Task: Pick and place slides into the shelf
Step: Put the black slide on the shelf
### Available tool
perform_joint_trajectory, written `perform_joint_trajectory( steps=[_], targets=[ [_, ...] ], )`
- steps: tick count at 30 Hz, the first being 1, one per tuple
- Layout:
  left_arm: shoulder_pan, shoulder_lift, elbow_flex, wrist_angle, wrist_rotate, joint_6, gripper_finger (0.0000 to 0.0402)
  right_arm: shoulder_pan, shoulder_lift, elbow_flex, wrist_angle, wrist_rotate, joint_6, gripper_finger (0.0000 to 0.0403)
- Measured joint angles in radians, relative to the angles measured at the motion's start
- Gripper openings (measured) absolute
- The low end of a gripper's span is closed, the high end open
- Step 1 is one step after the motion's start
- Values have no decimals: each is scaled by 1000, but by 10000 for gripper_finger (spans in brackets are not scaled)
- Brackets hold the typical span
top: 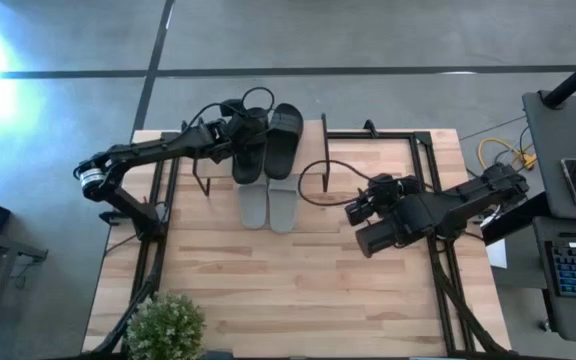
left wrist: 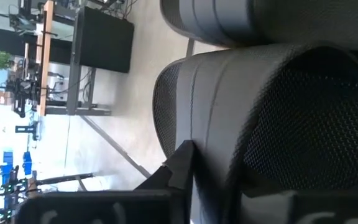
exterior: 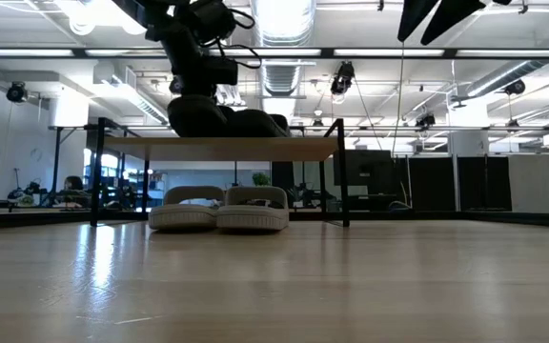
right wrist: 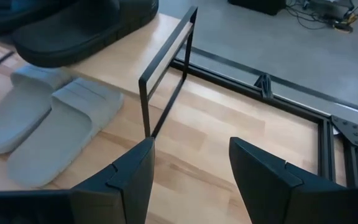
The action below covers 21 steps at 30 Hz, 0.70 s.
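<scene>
At upper centre, two black slides (top: 268,140) sit on the shelf (exterior: 219,148), the left gripper (top: 236,130) apparently clamped on one; the grey pair (top: 268,206) lies beneath. Right gripper (right wrist: 191,168), fingers apart, hovers centre-right above the table (top: 298,290)

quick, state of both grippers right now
left gripper: on a black slide atop the shelf; cannot be told
right gripper: open, empty

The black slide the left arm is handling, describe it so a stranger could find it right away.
Find the low shelf at the table's far edge. Two black slides lie on top, two grey slides beneath. It is the black slide under the left hand; its twin lies free beside it.
</scene>
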Motion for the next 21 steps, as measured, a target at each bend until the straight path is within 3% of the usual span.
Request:
perform_joint_trajectory(
  steps=[7, 17, 21],
  targets=[
    [-9, 25, -1, 9, -1, -53, 64, 0, -41, 0, 1, 6, 0, 199],
    [-18, -14, 0, -65, -6, -13, 89, 0, -35, 0, 5, -1, -1, 199],
    [-32, -21, 27, -156, 83, -113, 99, 0, -36, 0, 4, -1, -1, 199]
  ],
)
